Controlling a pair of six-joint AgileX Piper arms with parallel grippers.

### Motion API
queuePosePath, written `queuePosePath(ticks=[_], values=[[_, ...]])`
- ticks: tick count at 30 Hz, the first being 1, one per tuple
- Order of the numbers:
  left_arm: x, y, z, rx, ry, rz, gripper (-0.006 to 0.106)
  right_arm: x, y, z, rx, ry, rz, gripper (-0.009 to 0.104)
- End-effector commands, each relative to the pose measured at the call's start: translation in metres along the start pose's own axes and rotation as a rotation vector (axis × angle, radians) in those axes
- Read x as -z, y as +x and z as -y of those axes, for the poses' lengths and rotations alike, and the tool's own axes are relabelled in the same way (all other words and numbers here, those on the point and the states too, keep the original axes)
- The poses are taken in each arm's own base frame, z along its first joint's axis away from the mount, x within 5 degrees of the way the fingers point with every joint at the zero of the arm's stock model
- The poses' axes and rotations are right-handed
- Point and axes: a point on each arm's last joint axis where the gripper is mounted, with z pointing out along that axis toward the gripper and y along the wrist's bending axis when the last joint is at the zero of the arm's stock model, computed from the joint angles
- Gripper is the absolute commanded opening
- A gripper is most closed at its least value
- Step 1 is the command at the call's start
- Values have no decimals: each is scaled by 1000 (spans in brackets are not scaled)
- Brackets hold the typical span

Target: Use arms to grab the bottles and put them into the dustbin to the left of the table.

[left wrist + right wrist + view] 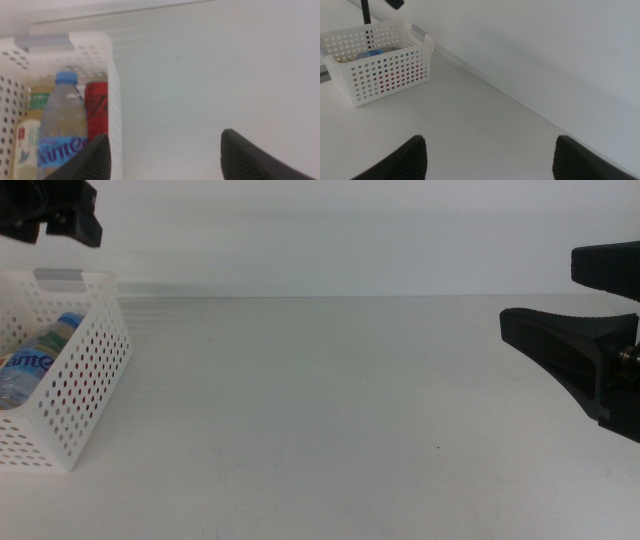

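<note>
The white perforated dustbin (92,370) stands at the table's left end. Inside it lie a water bottle with a blue cap and blue label (61,120), a red can (97,107) and a bottle with a green label (31,135). My left gripper (68,218) hangs above the dustbin's far rim; its wrist view shows it (165,160) open and empty, straddling the dustbin's right wall (114,115). My right gripper (540,292) hovers open at the table's right side, empty in its wrist view (490,160), far from the dustbin (385,70).
The off-white table (330,410) stretches between the dustbin and the right gripper. A plain wall runs along its far edge. A grey tab (60,276) sits on the dustbin's far rim.
</note>
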Motion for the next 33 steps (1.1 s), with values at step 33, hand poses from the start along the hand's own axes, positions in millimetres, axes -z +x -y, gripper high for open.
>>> queuePosePath(ticks=[33], values=[[75, 103, 27, 6, -27, 539, 66, 4, -14, 2, 17, 17, 95, 66]])
